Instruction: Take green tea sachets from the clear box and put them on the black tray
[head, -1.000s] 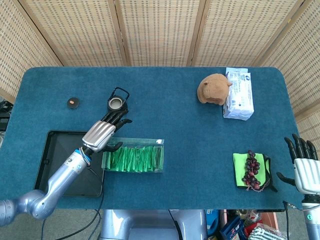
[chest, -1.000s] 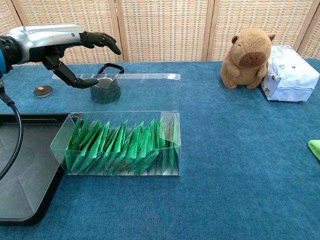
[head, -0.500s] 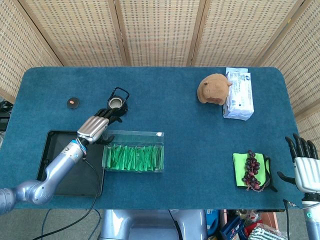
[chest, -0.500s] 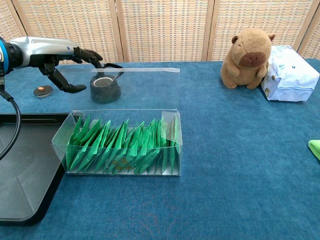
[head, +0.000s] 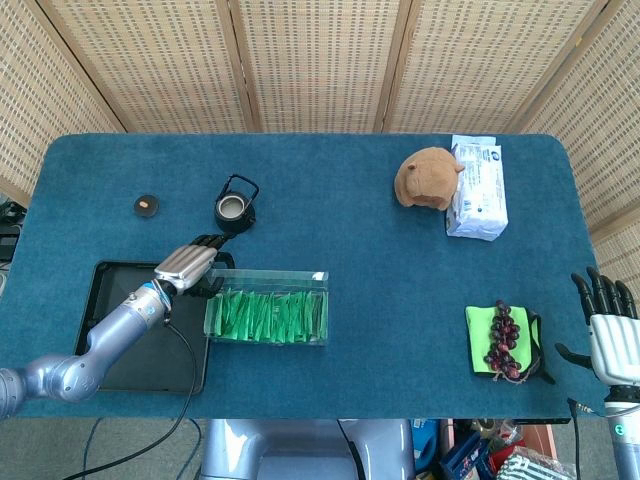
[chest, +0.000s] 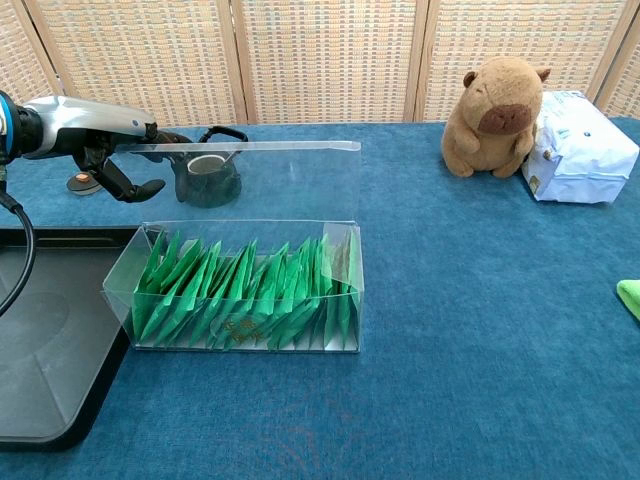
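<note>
Left hand (chest: 112, 160) hovers empty, fingers spread, behind the clear box (chest: 240, 288) full of green tea sachets (chest: 245, 295); the black tray (chest: 45, 370) holds none yet.

Clear box (head: 266, 316): on blue table (head: 350, 190), packed w/ green tea sachets (head: 268, 318). Black tray (head: 105, 330): just left of box. Left hand (head: 188, 266): over tray's far right corner, by box's left end, fingers extended, holding nothing. Small black pot (head: 233, 207): beyond box. Dark disc (head: 147, 205): far left of box. Plush capybara (head: 428, 179), white packet (head: 476, 187): far right of box. Grapes on green cloth (head: 503, 340): right of box. Right hand (head: 610, 330): off table's right edge, fingers spread.
</note>
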